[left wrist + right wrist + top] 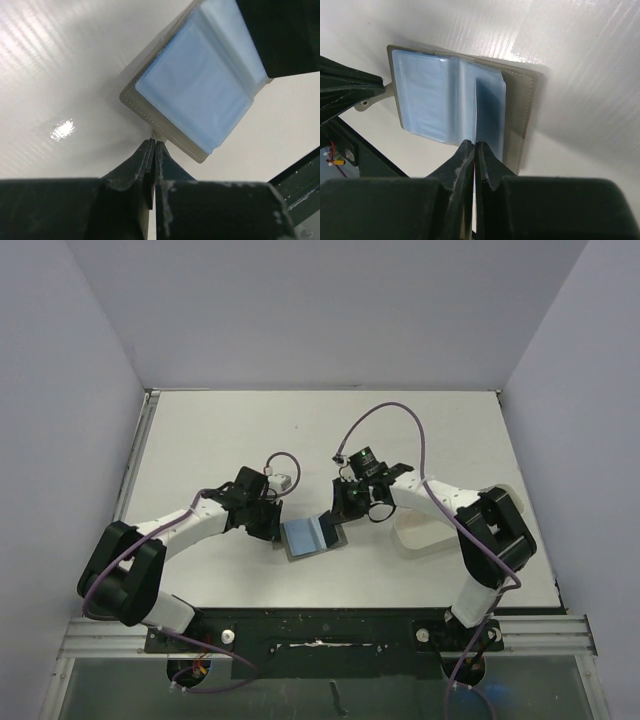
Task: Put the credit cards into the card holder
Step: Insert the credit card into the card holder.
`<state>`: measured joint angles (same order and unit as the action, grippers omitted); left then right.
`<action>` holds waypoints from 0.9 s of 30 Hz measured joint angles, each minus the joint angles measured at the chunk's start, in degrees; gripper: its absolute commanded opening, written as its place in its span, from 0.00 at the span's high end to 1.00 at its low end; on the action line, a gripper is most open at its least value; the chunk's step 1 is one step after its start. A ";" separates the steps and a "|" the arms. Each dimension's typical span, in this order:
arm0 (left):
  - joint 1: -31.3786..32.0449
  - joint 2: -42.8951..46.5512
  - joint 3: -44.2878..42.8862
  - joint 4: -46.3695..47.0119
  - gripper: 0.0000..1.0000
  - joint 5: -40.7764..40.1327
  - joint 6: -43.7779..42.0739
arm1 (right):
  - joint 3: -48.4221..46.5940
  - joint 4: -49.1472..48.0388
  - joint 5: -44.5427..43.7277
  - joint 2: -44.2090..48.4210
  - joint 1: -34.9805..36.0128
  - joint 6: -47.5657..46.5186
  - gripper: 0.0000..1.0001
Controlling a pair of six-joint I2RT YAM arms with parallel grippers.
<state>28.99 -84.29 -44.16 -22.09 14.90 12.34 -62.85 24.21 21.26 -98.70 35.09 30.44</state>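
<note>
Holder: folding wallet, grey-olive cover, light blue lining; lies open and lining-up on the table, near the front edge, between the two grippers; its stitched cover border shows round the lining in both wrist views.

Tab: small pale clasp tab at the holder's left edge; nipped between the left fingertips.

Card: one black card, held upright over the right half of the open holder, the lining lying flat; its near edge sits between the right fingertips.

Left gripper: at the holder's left edge, low to the table; fingers pressed together, clamped on the tab.

Right gripper: at the holder's right side, tilted down over it; fingers together, pinching the black card, seen edge-on in its wrist view.

Tray: white, oblong; on the table to the right of the holder, partly under the right arm, apart from the holder.
</note>
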 measured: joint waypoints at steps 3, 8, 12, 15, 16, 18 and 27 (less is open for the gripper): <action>1.18 0.00 -0.90 0.00 1.00 1.38 -1.18 | 1.33 -0.07 -0.15 1.73 0.37 0.33 1.00; 2.82 0.00 -1.57 0.02 1.00 3.21 -2.67 | 6.16 0.20 -0.57 6.86 1.18 1.99 1.00; 4.11 0.00 -1.66 -0.02 1.00 4.92 -3.96 | 8.22 0.76 -1.18 9.53 1.77 3.32 1.00; 5.05 0.00 -2.19 -0.63 1.00 5.77 -5.11 | 8.39 1.27 -1.90 11.06 2.10 4.13 1.00; 5.44 0.00 -2.58 -0.96 1.00 6.03 -5.57 | 8.39 1.33 -2.19 11.52 2.10 4.26 1.00; 6.05 0.00 -3.28 -1.36 1.00 6.38 -6.45 | 8.39 1.51 -2.69 12.44 2.12 4.50 1.00; 6.67 0.02 -4.13 -2.14 1.00 6.56 -8.92 | 5.81 2.54 -4.76 11.41 1.03 2.60 1.00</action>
<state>35.66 -84.27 -48.29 -24.23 21.45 3.42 -57.04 26.74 16.49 -87.29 36.12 33.04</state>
